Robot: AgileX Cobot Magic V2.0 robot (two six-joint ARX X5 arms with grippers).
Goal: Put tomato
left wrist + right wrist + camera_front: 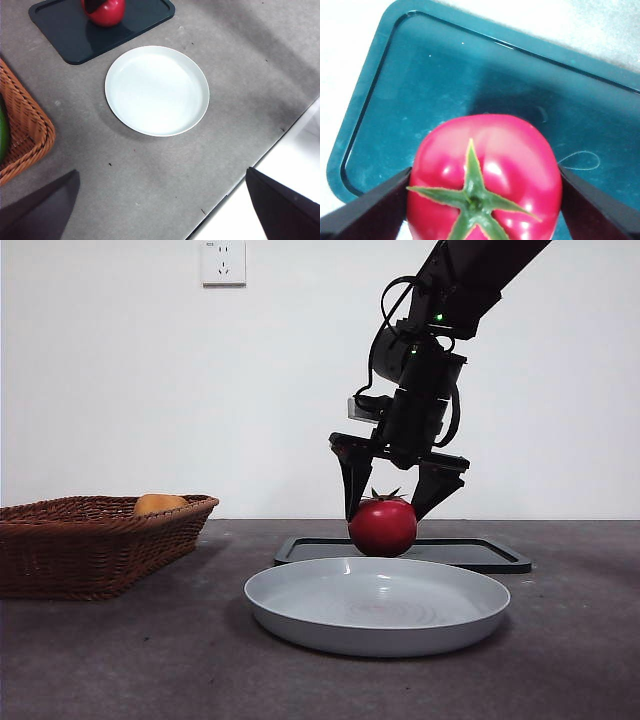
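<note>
The red tomato (383, 528) with a green stem sits on a dark tray (480, 552) behind a grey plate (300, 615). My right gripper (383, 510) reaches down from above, its jaws pressed to both sides of the tomato. In the right wrist view the tomato (485, 165) fills the space between the jaws of the right gripper (485, 175), on the tray (445, 75). My left gripper (161, 171) is open and empty, high above the table, looking down at the plate (156, 90), the tray (65, 35) and the tomato (105, 11).
A wicker basket (90, 545) stands at the left with an orange-yellow fruit (160, 504) in it. The basket (22, 130) also holds something green (2, 135). The table's edge (280, 145) runs near the left gripper.
</note>
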